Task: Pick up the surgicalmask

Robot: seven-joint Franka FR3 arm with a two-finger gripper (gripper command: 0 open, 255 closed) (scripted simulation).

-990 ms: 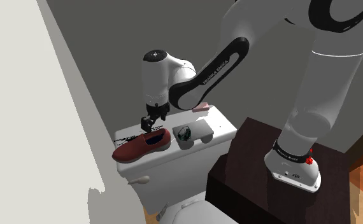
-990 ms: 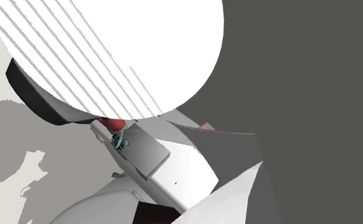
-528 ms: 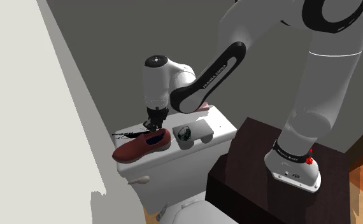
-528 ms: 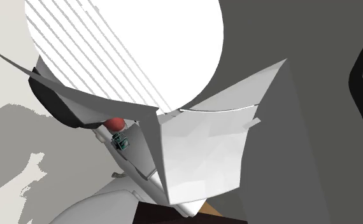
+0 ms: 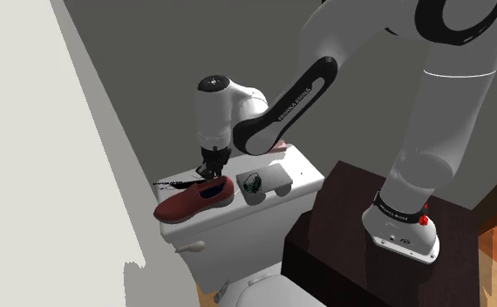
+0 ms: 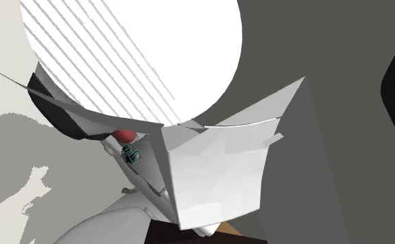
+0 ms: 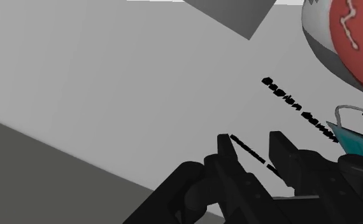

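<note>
Left of centre, shoulder view: the gripper (image 5: 208, 169) has sunk near the surgical mask (image 5: 175, 184) — jaws apart, the mask not yet between them.

Bathroom: white toilet tank (image 5: 248, 228).

On the toilet tank (image 5: 303, 170), the shoe (image 5: 194, 199) lies just beside the surgical mask (image 5: 254, 182).

The arm's white shells (image 5: 452, 113) look smooth and glossy, and the gripper (image 7: 250, 139) is matt black. The toilet tank (image 5: 306, 174) is smooth and white with a soft shine. The red-brown shoe (image 5: 193, 201) looks matt, with pale stitching. The teal surgical mask (image 7: 355, 141) looks thin and matt. The stand (image 5: 343, 231) is dark and dull.
</note>
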